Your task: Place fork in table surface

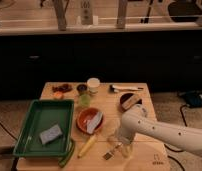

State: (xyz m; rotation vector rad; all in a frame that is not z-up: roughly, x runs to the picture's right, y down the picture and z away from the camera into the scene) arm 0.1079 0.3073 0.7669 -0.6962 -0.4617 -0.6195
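Half covers fork (pixel 110 153) slanting up-right on tabletop (pixel 109 102), with gripper (pixel 118 141) over handle end; cannot tell grip.

Claw (pixel 118 144) by fork (pixel 110 153) on table surface (pixel 144 154) — tray (pixel 46 116) to the left

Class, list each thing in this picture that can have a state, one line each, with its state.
gripper: low over the table's front, right at the fork.
fork: down on the table surface; held or released, cannot tell.
green tray: flat, holding a grey block.
orange bowl: upright, with a pale item inside.
white cup: upright.
yellow stick: lying flat between tray and fork.
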